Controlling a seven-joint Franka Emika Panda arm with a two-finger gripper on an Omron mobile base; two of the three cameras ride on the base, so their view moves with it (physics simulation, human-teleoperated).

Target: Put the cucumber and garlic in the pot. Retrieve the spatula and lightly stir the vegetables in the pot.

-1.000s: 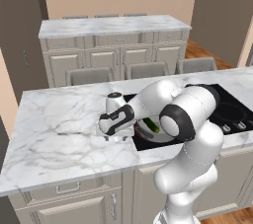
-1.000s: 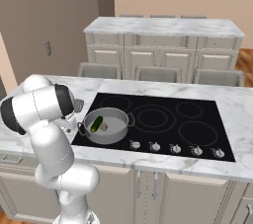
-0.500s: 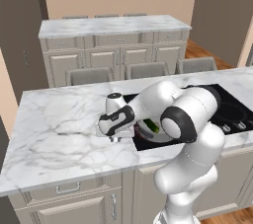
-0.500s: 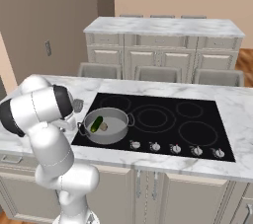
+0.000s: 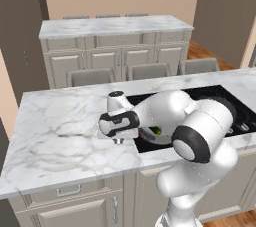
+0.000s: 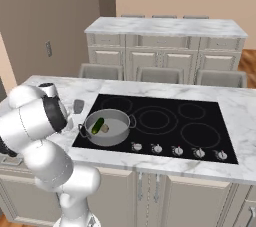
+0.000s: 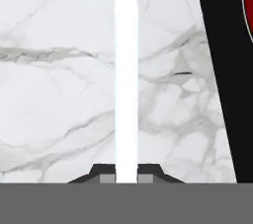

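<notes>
**Spatula handle pinched, lift still ahead**

The risk I see is the long handle pivoting in my grip once I raise it: I seem to hold it far from the slotted head, so that weight could swing it down or slide it out. It could also clip the pot's (image 6: 106,127) rim on the way over and jostle the cucumber (image 6: 97,125) and garlic (image 6: 105,128) already lying inside.

My gripper (image 7: 126,174) is low over the marble counter (image 5: 55,126) beside the cooktop (image 6: 165,121), jaws drawn nearly together on the spatula's (image 7: 126,70) thin pale handle, one fingertip on each side.
</notes>
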